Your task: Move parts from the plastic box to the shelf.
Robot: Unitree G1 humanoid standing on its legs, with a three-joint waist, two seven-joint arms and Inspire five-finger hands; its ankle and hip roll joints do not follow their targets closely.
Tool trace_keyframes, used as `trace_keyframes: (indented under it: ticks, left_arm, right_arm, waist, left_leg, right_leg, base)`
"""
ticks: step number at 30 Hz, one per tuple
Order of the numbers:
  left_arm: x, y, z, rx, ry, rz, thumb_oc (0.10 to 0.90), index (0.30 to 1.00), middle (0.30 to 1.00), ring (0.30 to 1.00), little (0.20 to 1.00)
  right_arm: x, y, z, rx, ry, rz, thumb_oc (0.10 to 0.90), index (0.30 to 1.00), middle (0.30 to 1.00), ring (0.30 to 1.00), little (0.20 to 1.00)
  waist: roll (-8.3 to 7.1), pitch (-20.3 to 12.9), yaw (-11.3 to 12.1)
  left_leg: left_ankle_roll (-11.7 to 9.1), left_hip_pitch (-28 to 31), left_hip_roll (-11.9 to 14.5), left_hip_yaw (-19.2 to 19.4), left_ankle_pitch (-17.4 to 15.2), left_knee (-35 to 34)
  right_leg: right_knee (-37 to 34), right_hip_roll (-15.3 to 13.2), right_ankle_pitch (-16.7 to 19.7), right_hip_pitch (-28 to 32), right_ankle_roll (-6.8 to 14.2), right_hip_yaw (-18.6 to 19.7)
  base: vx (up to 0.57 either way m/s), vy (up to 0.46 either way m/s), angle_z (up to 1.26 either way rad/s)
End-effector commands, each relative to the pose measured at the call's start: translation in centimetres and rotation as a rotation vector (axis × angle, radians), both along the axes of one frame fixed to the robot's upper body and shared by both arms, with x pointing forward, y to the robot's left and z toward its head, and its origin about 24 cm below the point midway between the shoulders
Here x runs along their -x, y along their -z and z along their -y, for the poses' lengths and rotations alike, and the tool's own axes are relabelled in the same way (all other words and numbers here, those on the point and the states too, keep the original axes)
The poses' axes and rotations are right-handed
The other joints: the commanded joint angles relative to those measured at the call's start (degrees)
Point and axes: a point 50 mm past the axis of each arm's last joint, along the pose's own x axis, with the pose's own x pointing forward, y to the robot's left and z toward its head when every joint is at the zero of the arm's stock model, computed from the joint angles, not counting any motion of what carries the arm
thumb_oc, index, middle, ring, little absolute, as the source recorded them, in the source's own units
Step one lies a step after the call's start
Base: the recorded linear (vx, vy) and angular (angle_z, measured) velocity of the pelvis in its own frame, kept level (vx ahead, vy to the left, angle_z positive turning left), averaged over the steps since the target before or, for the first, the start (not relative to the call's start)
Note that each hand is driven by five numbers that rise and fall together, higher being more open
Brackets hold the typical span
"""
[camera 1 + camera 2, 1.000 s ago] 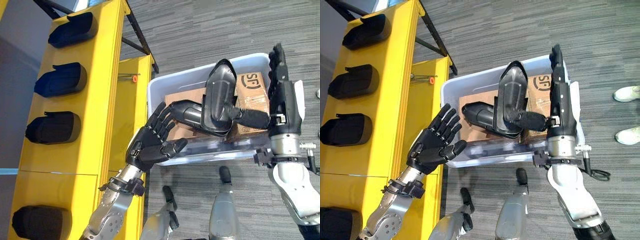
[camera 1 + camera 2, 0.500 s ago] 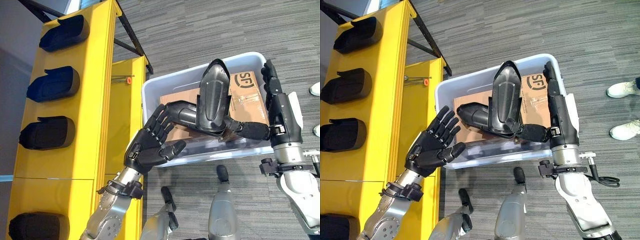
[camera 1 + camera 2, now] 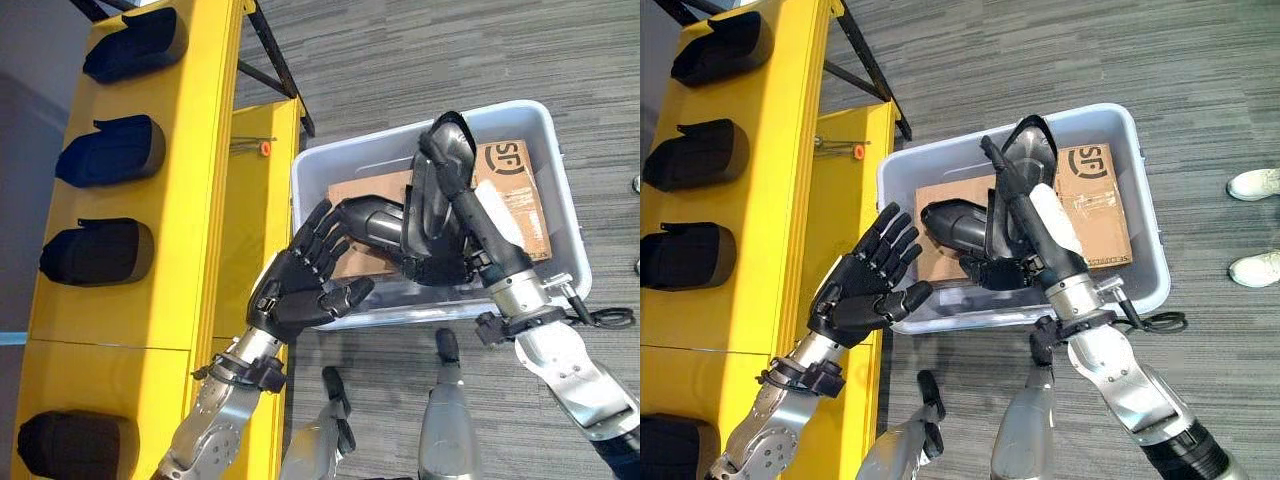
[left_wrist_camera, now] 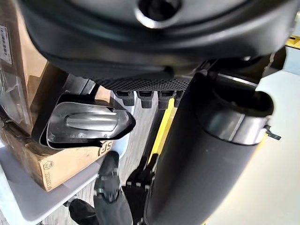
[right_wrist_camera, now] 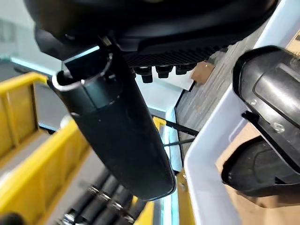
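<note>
The left hand (image 3: 300, 290) hovers with fingers spread wide at the plastic box's (image 3: 560, 205) nine o'clock side, beside the yellow shelf (image 3: 190, 200), while the right hand (image 3: 1015, 250), fingers straight, moves over a black part (image 3: 440, 190) inside the box.

Two head cameras side by side, looking down from up high, both seeing the yellow shelf (image 3: 160, 250) and the plastic box (image 3: 560, 200), each wrist camera very close, looking along its own hand at the box
</note>
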Motion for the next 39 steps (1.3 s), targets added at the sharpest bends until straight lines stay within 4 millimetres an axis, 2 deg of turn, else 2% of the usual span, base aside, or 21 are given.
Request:
trace_keyframes:
  ticks: [1,8,19,24,30,39]
  left_arm:
    - [0.5,-3.6,-0.5,0.036,0.030,0.215,0.900,1.000,1.000,1.000,1.000]
    - [0.2,-3.5,-0.1,0.046,0.045,0.214,0.900,1.000,1.000,1.000,1.000]
    - [0.4,-3.5,0.3,0.085,0.041,0.209,0.900,1.000,1.000,1.000,1.000]
    - [0.4,-3.6,0.3,0.099,0.037,0.206,0.900,1.000,1.000,1.000,1.000]
    - [0.4,-3.6,0.2,0.109,0.030,0.205,0.900,1.000,1.000,1.000,1.000]
    - [0.3,-3.5,0.1,0.108,0.039,0.207,0.900,1.000,1.000,1.000,1.000]
  right_arm:
    - [0.7,-4.1,-2.1,0.025,-0.085,0.240,0.900,1.000,1.000,1.000,1.000]
    - [-1.0,-3.7,-1.6,0.081,0.043,0.239,0.900,1.000,1.000,1.000,1.000]
    - [-1.8,-4.3,0.3,0.157,0.327,0.402,0.900,1.000,1.000,1.000,1.000]
    - [-1.7,-4.3,0.7,0.163,0.371,0.427,0.900,1.000,1.000,1.000,1.000]
    - [-2.4,-3.6,0.5,0.192,0.380,0.359,0.900,1.000,1.000,1.000,1.000]
    - [-3.1,-2.8,0.4,0.231,0.388,0.298,0.900,1.000,1.000,1.000,1.000]
  waist:
    - [-0.74,-0.26,0.77]
    - [0.37,1.03,0.70]
    - [2.68,1.66,-0.34]
    - [3.36,1.66,-0.58]
    - [4.42,1.66,-0.42]
    - [4.52,1.66,0.09]
  left_leg:
    - [1.83,-0.99,0.80,-2.62,-6.47,4.24]
    - [2.07,-1.63,0.22,-2.48,-6.65,4.51]
    - [2.46,-2.57,-1.05,-1.56,-7.29,4.84]
    - [2.63,-3.61,-1.62,-1.26,-7.66,5.56]
    - [2.89,-5.63,-2.54,-0.78,-7.74,5.95]
    - [3.15,-7.31,-2.98,-0.68,-7.60,6.20]
  right_leg:
    - [10.25,0.66,-14.03,0.34,-3.92,-2.80]
    - [10.85,0.28,-14.11,-0.94,-4.09,-2.58]
    - [12.29,-0.64,-14.34,-3.86,-4.09,-1.37]
    - [13.38,-1.04,-14.66,-5.50,-4.05,-0.83]
    - [15.13,-1.63,-14.96,-8.88,-4.01,-0.11]
    - [16.63,-1.97,-15.13,-11.36,-4.02,0.05]
  base:
    - [-0.04,-0.001,0.13]
    - [-0.01,0.010,0.00]
    - [0.00,0.053,-0.02]
    - [0.00,0.040,-0.02]
    - [-0.02,0.046,-0.08]
    - [-0.01,0.006,0.01]
